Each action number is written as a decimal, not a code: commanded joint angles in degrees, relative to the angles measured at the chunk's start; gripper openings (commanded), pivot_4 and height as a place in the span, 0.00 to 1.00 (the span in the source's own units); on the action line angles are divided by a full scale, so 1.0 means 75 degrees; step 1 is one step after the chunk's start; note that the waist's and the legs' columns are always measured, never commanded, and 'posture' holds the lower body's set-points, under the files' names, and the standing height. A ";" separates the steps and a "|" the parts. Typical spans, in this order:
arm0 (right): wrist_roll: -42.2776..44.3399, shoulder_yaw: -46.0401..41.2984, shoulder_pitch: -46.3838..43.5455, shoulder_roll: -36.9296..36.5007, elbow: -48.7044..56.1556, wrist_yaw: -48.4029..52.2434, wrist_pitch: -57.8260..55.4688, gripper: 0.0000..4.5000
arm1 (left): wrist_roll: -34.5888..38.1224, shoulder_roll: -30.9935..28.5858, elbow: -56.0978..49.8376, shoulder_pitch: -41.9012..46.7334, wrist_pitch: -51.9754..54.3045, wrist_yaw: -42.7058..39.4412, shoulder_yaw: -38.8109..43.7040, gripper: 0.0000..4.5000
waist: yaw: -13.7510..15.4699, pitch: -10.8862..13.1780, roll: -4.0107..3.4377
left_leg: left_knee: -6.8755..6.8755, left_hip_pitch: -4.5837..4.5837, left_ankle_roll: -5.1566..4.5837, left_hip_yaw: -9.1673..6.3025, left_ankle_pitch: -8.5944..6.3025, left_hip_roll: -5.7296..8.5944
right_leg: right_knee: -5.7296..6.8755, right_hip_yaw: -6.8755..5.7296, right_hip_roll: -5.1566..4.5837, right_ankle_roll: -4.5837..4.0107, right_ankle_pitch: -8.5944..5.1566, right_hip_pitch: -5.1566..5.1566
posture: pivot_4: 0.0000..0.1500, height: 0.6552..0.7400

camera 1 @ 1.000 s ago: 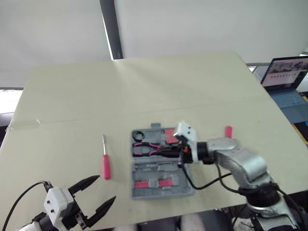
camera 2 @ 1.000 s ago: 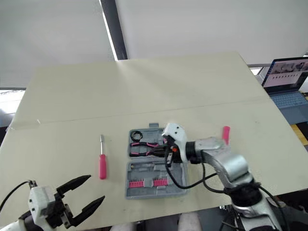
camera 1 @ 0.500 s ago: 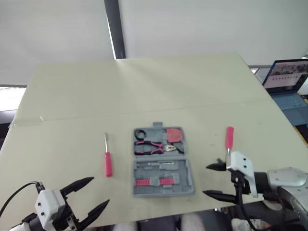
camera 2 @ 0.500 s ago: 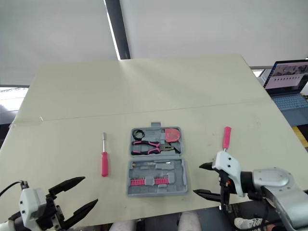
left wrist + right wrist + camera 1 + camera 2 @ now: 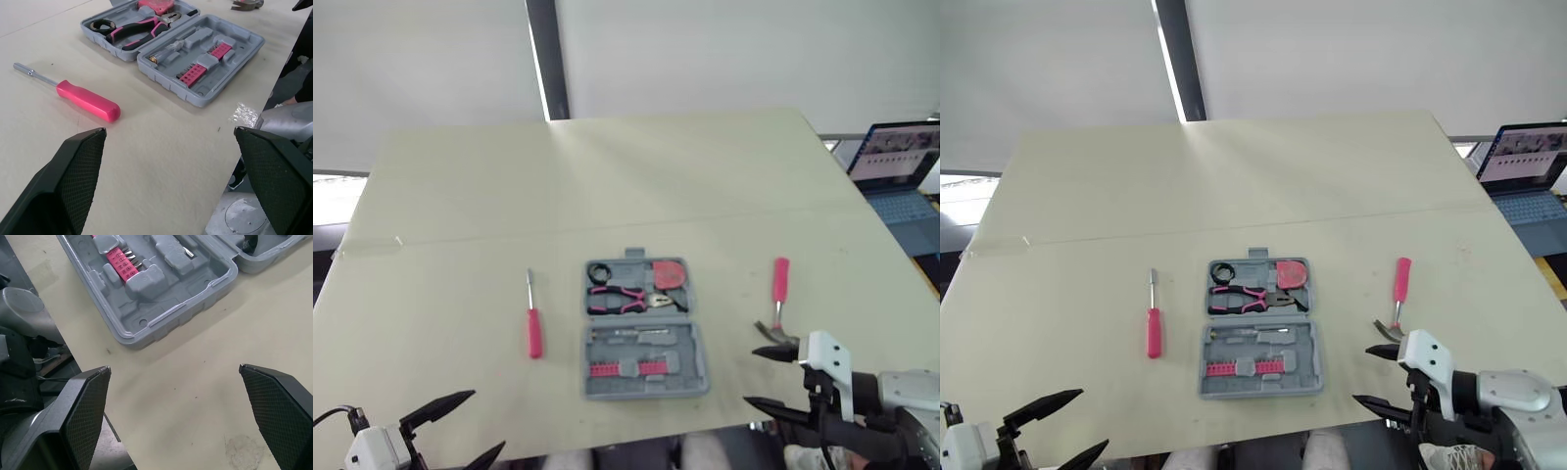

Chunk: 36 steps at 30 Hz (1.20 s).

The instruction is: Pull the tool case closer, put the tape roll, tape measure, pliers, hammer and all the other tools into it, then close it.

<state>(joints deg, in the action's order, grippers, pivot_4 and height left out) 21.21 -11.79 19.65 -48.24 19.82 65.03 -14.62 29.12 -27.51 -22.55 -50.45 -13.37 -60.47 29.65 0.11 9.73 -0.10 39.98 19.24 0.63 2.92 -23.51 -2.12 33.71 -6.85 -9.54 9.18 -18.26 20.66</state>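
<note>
The grey tool case (image 5: 644,364) lies open near the table's front middle. Its far half holds a black tape roll (image 5: 599,272), pink-handled pliers (image 5: 625,297) and a red tape measure (image 5: 668,274); the near half holds pink bits (image 5: 626,368). A pink screwdriver (image 5: 533,331) lies left of the case. A pink-handled hammer (image 5: 779,289) lies to its right. My right gripper (image 5: 752,375) stands open and empty at the front edge, just near the hammer's head. Low at the front left, my left gripper (image 5: 487,421) is open and empty, facing the screwdriver (image 5: 88,98) and case (image 5: 215,58).
An open laptop (image 5: 896,157) sits off the table at the right. The cream table (image 5: 607,186) stretches far behind the case. Its front edge (image 5: 78,382) runs close under my right gripper.
My right gripper has drawn back from the case's far half to the front right edge and opened. The left gripper has sunk lower toward the front edge.
</note>
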 commanded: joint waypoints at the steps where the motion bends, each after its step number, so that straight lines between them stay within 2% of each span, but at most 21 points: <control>1: 0.0032 -0.0076 0.0032 -0.0017 -0.0002 0.0005 0.0178 0.99 | 0.0092 0.0054 -0.0313 0.0000 -0.0008 0.0117 -0.0072 1.00 | 0.0005 0.0000 0.0000 | 0.0000 0.0001 0.0000 0.0000 0.0000 0.0000 | 0.0006 0.0000 0.0000 0.0000 0.0000 -0.0001 | 1.00 0.97; 13: 0.0097 0.0016 0.0093 0.0226 0.0165 -0.0285 0.0142 0.99 | 0.0154 -0.0021 -0.1632 0.0251 0.1075 0.1072 -0.0540 1.00 | 0.0010 0.0001 0.0000 | 0.0003 -0.0001 -0.0002 -0.0001 -0.0001 0.0000 | 0.0009 0.0001 0.0000 0.0001 0.0001 -0.0005 | 1.00 0.97; 17: 0.0347 -0.0194 -0.0178 0.0393 0.0170 -0.0764 -0.0403 0.99 | 0.0630 -0.0513 -0.2249 0.0842 0.1877 0.1241 -0.0716 1.00 | 0.0057 0.0002 -0.0002 | 0.0008 -0.0002 -0.0001 -0.0002 0.0000 0.0000 | 0.0015 0.0001 0.0000 0.0001 0.0001 -0.0005 | 1.00 0.97; 20: 0.0661 -0.0664 -0.0240 0.0395 0.0277 -0.1320 -0.1326 0.99 | 0.1065 -0.1344 -0.2448 0.1956 0.2587 0.0913 -0.1200 1.00 | 0.0167 0.0004 -0.0020 | 0.0018 -0.0004 0.0000 -0.0005 0.0000 0.0001 | 0.0023 0.0007 0.0000 0.0000 0.0001 -0.0007 | 1.00 0.97; 24: 0.0772 -0.1188 -0.0180 0.0483 0.0453 -0.2054 -0.2231 0.99 | 0.0983 -0.1802 -0.1974 0.3068 0.2804 0.0455 -0.1860 1.00 | 0.0181 -0.0007 -0.0053 | 0.0015 -0.0001 -0.0001 0.0001 0.0000 0.0006 | 0.0022 0.0012 0.0000 -0.0002 0.0003 -0.0003 | 1.00 0.97; 30: 0.1481 -0.1985 -0.0913 0.0842 0.0591 -0.3411 -0.4044 0.99 | 0.0870 -0.1804 -0.1487 0.3878 0.2869 0.0282 -0.2290 1.00 | 0.0122 -0.0010 -0.0061 | 0.0009 -0.0005 0.0002 0.0017 0.0002 0.0003 | 0.0027 0.0014 0.0005 0.0006 0.0006 0.0005 | 1.00 0.97; 36: 0.1791 -0.2407 -0.2080 0.1093 0.0079 -0.4787 -0.5780 0.99 | 0.0667 -0.1628 -0.1352 0.4023 0.2763 0.0333 -0.2555 1.00 | 0.0170 -0.0011 -0.0063 | 0.0010 -0.0002 0.0002 0.0017 0.0002 0.0004 | 0.0031 0.0021 0.0004 0.0009 0.0008 0.0011 | 1.00 0.97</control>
<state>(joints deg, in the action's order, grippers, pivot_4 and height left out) 33.46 -28.02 5.37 -40.77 21.21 31.85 -55.12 34.83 -40.18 -32.55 -20.33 8.37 -57.80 10.93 1.38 9.65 -0.58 40.05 19.22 0.64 3.05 -23.50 -2.09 33.94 -6.69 -9.51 9.24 -18.20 20.74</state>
